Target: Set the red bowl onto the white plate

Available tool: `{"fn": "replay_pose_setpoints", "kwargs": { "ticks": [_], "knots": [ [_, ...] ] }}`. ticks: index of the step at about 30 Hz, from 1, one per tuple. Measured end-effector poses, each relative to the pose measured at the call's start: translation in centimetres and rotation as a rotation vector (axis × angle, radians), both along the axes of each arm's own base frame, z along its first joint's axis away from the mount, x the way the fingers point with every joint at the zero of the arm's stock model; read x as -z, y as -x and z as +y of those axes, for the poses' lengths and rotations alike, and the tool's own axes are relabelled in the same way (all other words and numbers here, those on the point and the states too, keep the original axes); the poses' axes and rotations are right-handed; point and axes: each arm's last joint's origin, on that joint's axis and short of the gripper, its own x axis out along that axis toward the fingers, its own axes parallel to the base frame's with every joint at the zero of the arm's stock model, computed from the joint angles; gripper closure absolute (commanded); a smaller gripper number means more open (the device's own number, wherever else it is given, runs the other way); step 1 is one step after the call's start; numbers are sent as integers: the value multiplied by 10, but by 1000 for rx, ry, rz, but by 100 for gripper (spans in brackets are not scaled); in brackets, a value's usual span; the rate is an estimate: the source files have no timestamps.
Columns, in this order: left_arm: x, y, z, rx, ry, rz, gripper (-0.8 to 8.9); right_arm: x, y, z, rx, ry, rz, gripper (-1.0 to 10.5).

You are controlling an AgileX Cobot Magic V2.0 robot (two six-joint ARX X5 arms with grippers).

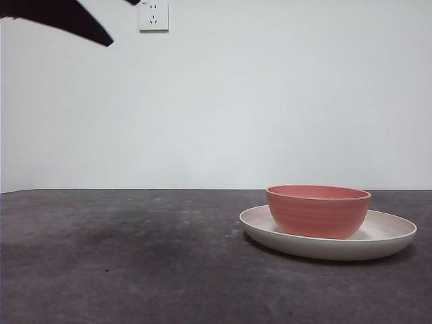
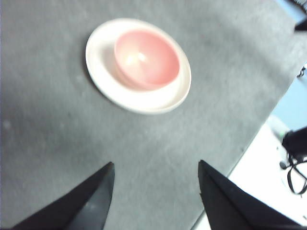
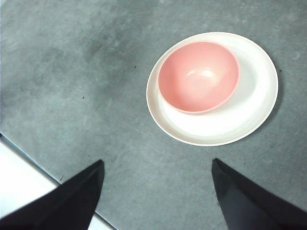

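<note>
The red bowl (image 1: 318, 210) sits upright on the white plate (image 1: 391, 237), a little left of the plate's middle in the front view. Both wrist views look down on the pair from well above: red bowl (image 2: 147, 58) on white plate (image 2: 103, 72), and red bowl (image 3: 198, 76) on white plate (image 3: 256, 103). My left gripper (image 2: 156, 184) hangs open high over the table, nothing between its jaws. My right gripper (image 3: 158, 184) is also open and empty, far above the plate. One arm shows as a black tip (image 1: 74, 20) at the top left of the front view.
The dark grey table (image 1: 121, 256) carries only the plate and bowl. Its edge (image 3: 43, 175) runs close under the right gripper, and another edge (image 2: 249, 143) shows in the left wrist view. A wall socket (image 1: 153, 16) is on the white back wall.
</note>
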Motion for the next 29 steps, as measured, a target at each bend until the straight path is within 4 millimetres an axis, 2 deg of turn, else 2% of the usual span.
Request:
{"fn": "replay_pose_setpoints", "kwargs": {
  "ticks": [8, 15, 18, 24, 29],
  "knots": [
    [1, 2, 1, 2, -2, 0, 534, 0, 0, 0, 7, 2, 2, 591],
    [1, 2, 1, 2, -2, 0, 534, 3, -8, -4, 162, 92, 4, 592],
    [1, 2, 1, 2, -3, 1, 534, 16, -21, -5, 234, 108, 21, 591],
    [2, 3, 1, 2, -11, 15, 534, 59, -57, -9, 320, 65, 106, 592],
    [2, 2, 1, 2, -11, 14, 534, 74, -89, -17, 339, 0, 126, 592]
  ]
}}
